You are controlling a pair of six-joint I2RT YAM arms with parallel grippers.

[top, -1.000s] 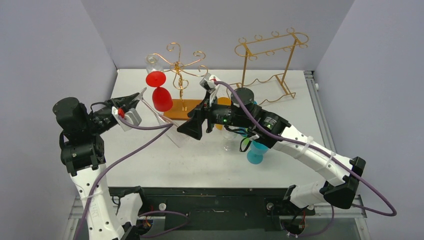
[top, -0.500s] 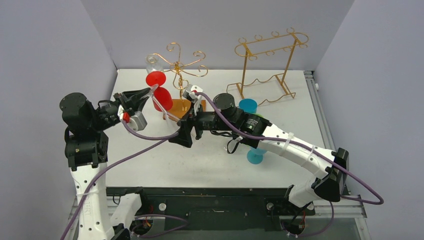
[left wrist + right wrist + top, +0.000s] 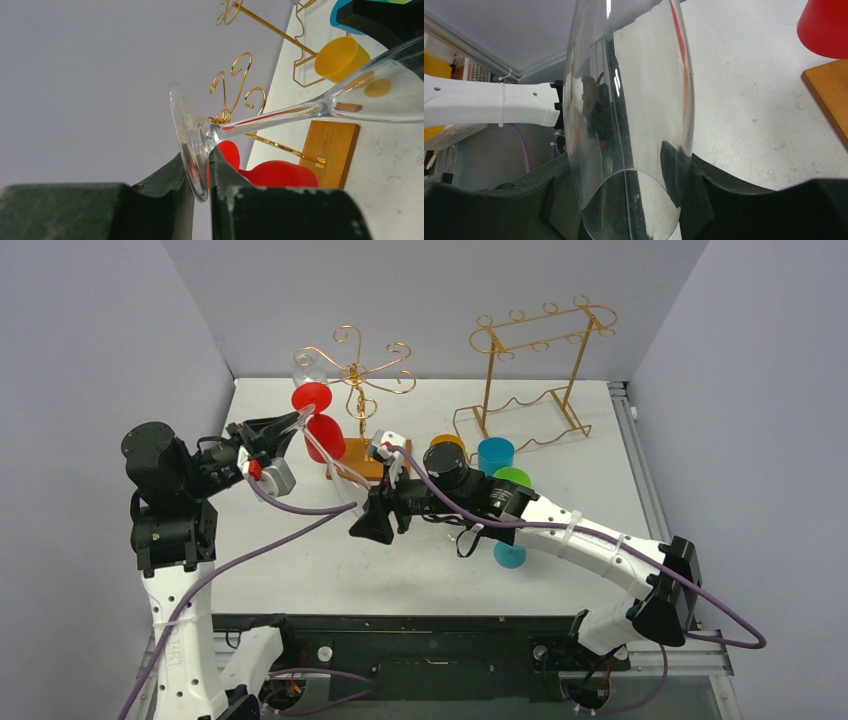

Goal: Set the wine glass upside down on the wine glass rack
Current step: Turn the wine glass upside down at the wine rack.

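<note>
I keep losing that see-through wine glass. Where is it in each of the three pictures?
Top external: the clear wine glass slants left of centre, just in front of the gold tree rack.
Left wrist: the glass lies across the middle, foot at lower left, bowl at the right edge.
Right wrist: its bowl fills the centre.
Shared landmark: the rack's wooden base.

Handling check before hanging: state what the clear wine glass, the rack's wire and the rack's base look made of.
Wine glass: clear glass, possibly plastic; glossy, see-through, with sharp highlights. Rack wire: thin metal with a shiny gold finish, bent into curls. Rack base: likely wood; brown, faint grain, matte.
</note>
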